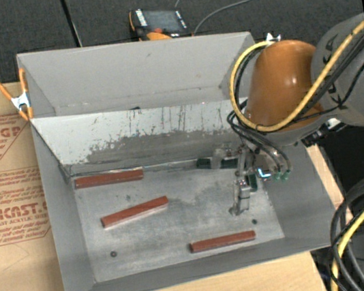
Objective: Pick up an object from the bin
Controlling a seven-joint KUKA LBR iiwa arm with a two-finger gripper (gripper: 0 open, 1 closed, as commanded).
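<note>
My gripper (239, 203) hangs low over the bin floor in the right half, with bare metal beneath it. A flat red-brown stick (222, 241) lies just in front of it, near the front wall, and they do not touch. A second red-brown stick (134, 212) lies slightly tilted at centre left. A third red-brown stick (108, 178) rests along the foot of the back wall at the left. Nothing shows in the gripper.
A small dark green thing (206, 163) sits at the foot of the back wall, just left of the gripper's upper part. The arm's orange cover and cables hang over the bin's right wall. Sloped walls ring the floor.
</note>
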